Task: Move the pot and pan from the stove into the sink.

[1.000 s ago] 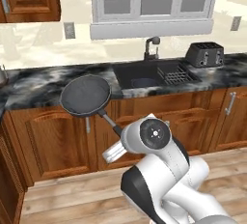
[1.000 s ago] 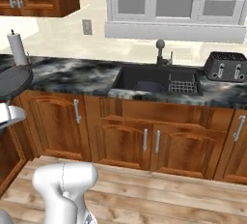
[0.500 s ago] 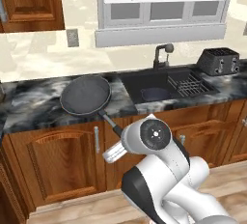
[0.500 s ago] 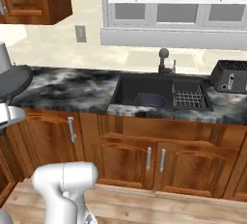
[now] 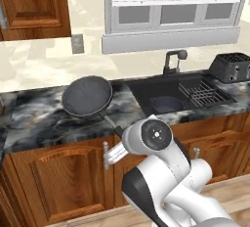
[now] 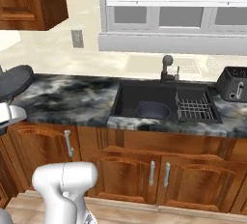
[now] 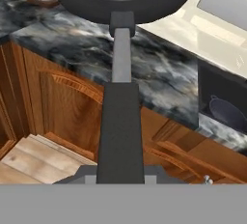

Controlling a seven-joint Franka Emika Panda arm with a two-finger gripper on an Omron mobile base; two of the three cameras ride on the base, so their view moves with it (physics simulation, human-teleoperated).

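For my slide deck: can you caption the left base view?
Gripper holds the pan by its handle above the counter; the pot already sits in the sink.

The pot (image 6: 153, 109) and ribbed rack (image 6: 194, 108) take up most of the sink (image 6: 126, 103) floor.

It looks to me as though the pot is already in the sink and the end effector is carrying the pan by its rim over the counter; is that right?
Not quite: the end effector grips the pan by its long handle, not its rim, as the hand view shows. The rest holds: the pot sits in the sink, and the pan is held over the counter.
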